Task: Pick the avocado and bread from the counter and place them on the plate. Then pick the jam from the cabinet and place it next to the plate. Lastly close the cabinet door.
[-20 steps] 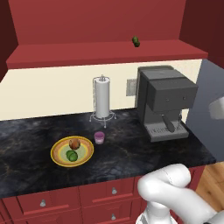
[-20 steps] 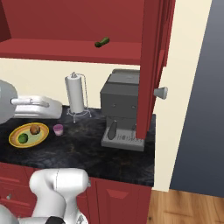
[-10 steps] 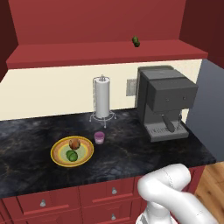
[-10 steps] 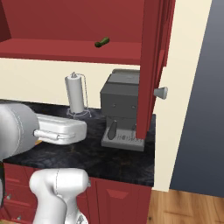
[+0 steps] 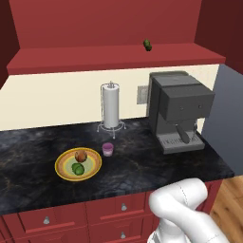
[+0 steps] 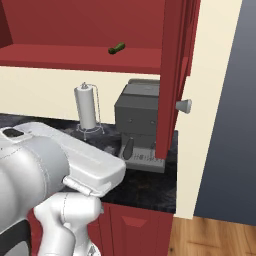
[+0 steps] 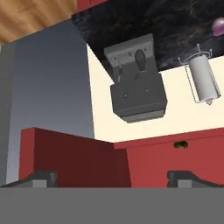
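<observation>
The yellow-rimmed, pale green plate (image 5: 62, 170) sits on the black veined counter (image 5: 142, 166), carrying the brown-orange bread (image 5: 81, 155) and bright green avocado (image 5: 78, 168). The pink-purple jam (image 5: 108, 149) stands just beside it. The gripper (image 7: 113, 178) has its jaws spread wide, holding nothing, facing the dark red cabinet (image 7: 74, 159).

Glossy white rounded arm (image 6: 60, 165) segments, bulbous joints, dark band at one joint (lower left), small dark finger tips (image 7: 43, 178)
</observation>
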{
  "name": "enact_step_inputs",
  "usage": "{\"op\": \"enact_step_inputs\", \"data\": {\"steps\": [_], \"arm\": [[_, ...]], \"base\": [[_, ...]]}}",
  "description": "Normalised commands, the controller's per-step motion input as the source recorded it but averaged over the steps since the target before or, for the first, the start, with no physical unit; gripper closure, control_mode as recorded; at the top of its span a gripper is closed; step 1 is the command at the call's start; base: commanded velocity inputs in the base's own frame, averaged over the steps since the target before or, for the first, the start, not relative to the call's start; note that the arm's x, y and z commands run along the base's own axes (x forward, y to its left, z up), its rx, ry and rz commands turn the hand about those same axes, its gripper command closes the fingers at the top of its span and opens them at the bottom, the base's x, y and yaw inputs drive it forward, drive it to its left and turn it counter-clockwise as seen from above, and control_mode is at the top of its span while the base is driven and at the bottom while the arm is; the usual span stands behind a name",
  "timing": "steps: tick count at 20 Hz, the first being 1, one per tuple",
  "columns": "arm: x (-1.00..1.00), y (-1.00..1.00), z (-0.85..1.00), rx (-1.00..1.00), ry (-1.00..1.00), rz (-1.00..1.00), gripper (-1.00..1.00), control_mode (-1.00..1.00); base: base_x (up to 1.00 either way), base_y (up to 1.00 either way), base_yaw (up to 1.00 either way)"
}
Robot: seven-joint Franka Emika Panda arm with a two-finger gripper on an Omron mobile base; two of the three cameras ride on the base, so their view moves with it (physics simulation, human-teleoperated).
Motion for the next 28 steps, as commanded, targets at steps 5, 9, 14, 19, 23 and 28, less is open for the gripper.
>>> {"op": "enact_step_inputs", "data": {"steps": [5,9,14,19,23,28], "arm": [[-0.03,-0.47,0.05,0.27,-0.01,-0.25,-1.00,-1.00],[-0.10,-0.58,0.02,0.30,0.00,-0.12,-1.00,-1.00],[-0.10,-0.61,0.00,0.29,0.00,-0.02,-1.00,-1.00],[-0.10,-0.58,0.00,0.30,-0.01,0.00,-1.00,-1.00],[-0.08,-0.52,0.02,0.28,0.00,0.00,-1.00,-1.00],[0.00,-0.32,0.00,0.27,-0.02,-0.01,-1.00,-1.00]], "base": [[0.00,0.00,0.00],[0.00,0.00,0.00],[0.00,0.00,0.00],[0.00,0.00,0.00],[0.00,0.00,0.00],[0.00,0.00,0.00]]}}
